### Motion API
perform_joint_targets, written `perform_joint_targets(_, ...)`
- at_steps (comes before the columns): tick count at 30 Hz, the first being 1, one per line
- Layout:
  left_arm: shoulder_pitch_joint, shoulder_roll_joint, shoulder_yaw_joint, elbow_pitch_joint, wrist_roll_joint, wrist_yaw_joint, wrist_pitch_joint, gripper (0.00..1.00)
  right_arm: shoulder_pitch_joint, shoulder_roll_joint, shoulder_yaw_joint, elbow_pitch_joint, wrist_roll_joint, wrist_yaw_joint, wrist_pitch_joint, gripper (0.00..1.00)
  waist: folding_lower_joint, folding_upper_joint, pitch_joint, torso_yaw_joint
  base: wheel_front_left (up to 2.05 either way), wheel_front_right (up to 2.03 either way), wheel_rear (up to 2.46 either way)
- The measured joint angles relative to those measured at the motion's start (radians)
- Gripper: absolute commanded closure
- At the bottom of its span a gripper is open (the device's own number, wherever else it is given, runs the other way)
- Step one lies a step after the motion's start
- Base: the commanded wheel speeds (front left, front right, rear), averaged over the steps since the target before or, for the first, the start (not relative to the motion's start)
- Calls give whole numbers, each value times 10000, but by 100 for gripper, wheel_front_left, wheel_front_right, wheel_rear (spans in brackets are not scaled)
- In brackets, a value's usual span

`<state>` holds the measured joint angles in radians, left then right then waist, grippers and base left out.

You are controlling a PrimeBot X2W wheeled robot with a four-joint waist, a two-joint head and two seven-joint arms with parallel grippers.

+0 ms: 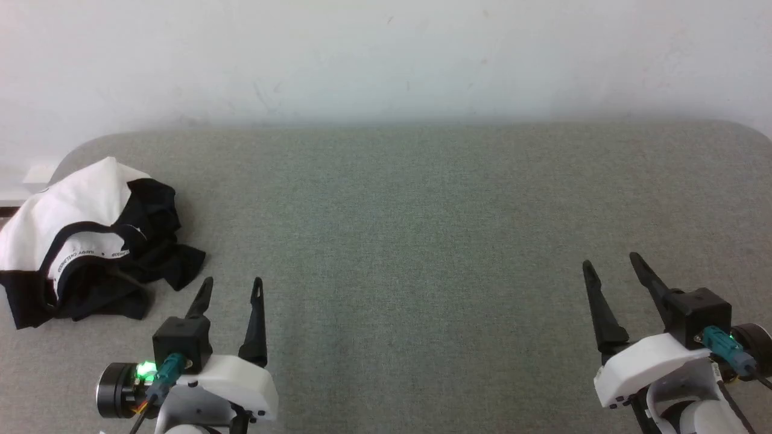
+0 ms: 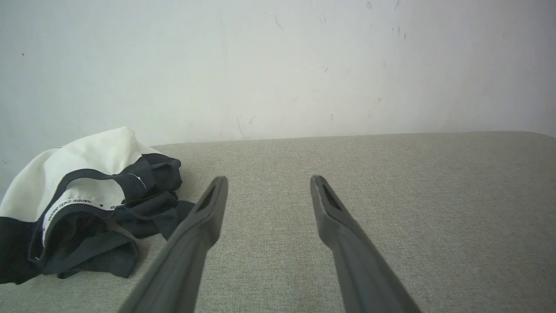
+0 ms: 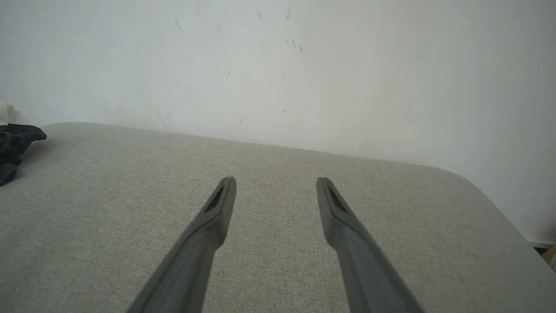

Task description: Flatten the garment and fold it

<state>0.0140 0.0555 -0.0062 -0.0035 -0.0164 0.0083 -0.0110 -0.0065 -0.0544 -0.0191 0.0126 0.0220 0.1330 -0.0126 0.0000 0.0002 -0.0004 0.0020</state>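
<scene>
Head view: garment (image 1: 90, 241) crumpled at counter (image 1: 422, 241) left edge; left tool (image 1: 233, 281) wide apart, empty, near it; right tool (image 1: 610, 259) wide apart, empty, well apart from it | Left wrist view: left tool (image 2: 267, 182) over counter, garment (image 2: 87, 174) left | Right wrist view: right tool (image 3: 276, 184) holds nothing; garment (image 3: 13, 139) at far left

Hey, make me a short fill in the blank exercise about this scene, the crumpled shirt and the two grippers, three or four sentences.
1. The garment lies crumpled at the robot's ____ end of the grey cloth surface.
2. Its sleeves are ____, its body white.
3. The left gripper and the right gripper both have their jaws ____, holding nothing.
4. The ____ gripper is the nearer one to the garment.
Missing words: left; black; open; left.
</scene>
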Motion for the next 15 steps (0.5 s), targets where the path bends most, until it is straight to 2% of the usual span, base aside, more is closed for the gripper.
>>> perform_joint_targets(15, 61, 0, -10, -56, -313, 2, -337, 0, 39, 2, -288, 13, 238, 0, -326, 0, 0, 0, 44, 337, 0, 0, 0)
